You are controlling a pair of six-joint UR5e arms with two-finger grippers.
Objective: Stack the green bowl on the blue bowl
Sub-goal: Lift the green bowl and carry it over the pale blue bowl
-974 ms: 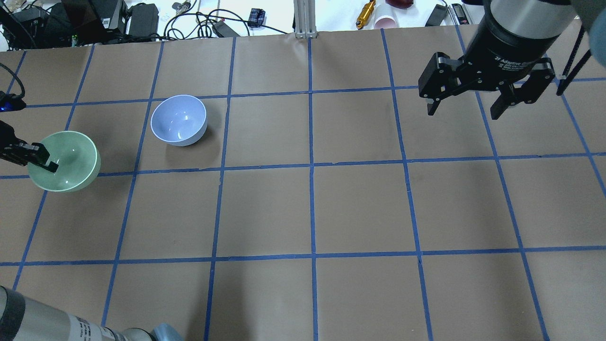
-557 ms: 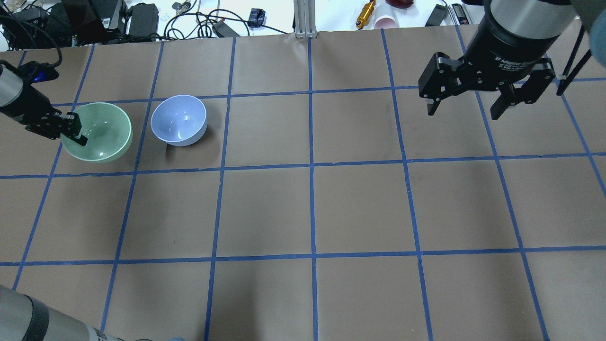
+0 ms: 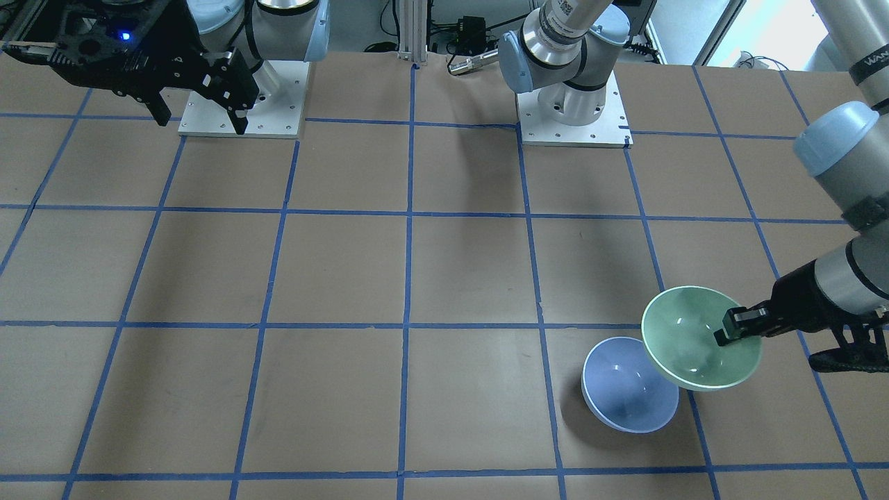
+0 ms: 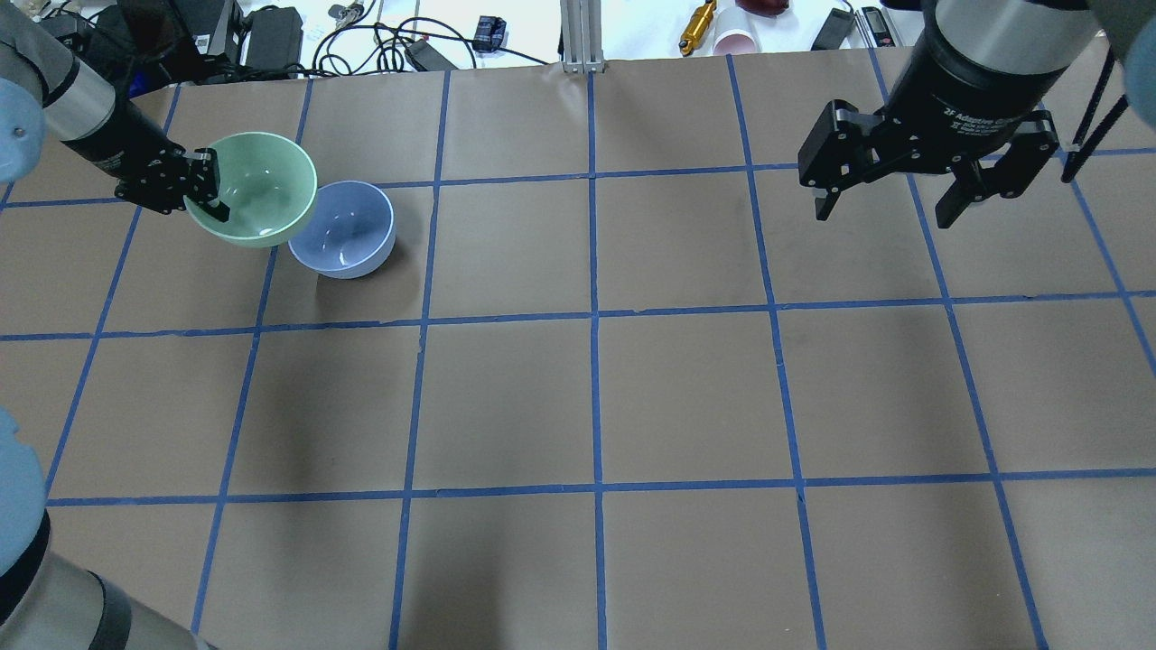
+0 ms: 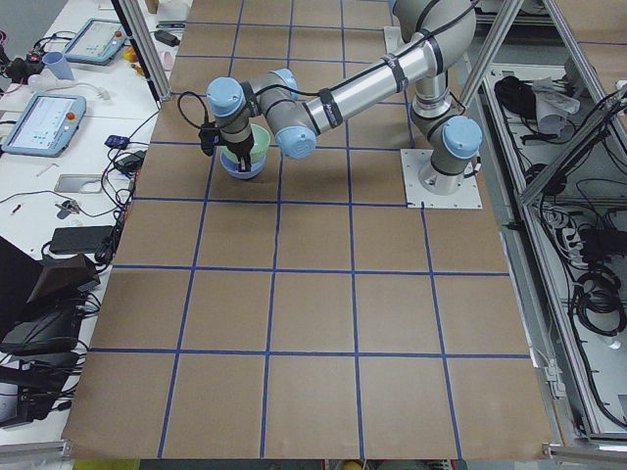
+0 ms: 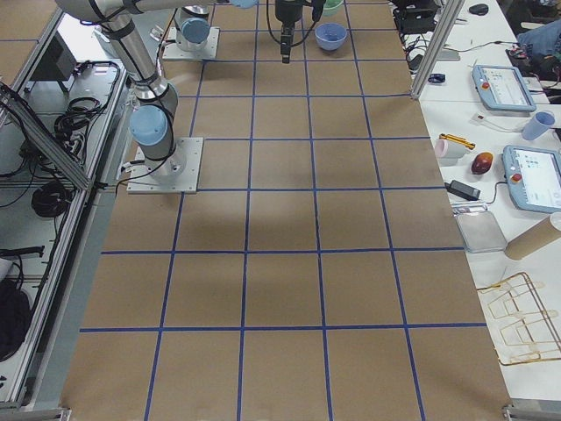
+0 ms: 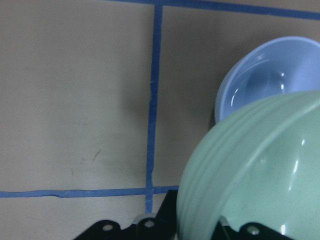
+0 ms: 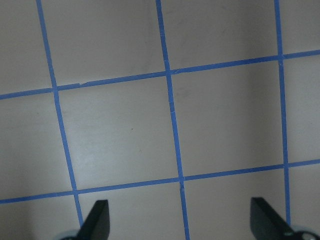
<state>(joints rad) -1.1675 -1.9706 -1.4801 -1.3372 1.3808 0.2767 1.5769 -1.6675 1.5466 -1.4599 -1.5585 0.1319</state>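
Left claw (image 4: 209, 203) clamped on rim of green bowl (image 4: 262, 185), aloft, overlapping edge of blue bowl (image 4: 348, 239), off-centre. Right claw (image 4: 882, 217) wide open, empty. Likely trouble: released here, landing on that edge, tipping or shoving blue bowl across table (image 4: 686, 397).

The held bowl (image 4: 262, 185) hangs left of, seemingly partly over, the resting bowl (image 4: 348, 235).

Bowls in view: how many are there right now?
2. The green bowl is pinched at its rim by the left gripper, raised and overlapping one edge of the blue bowl, which sits on the table. No others show.
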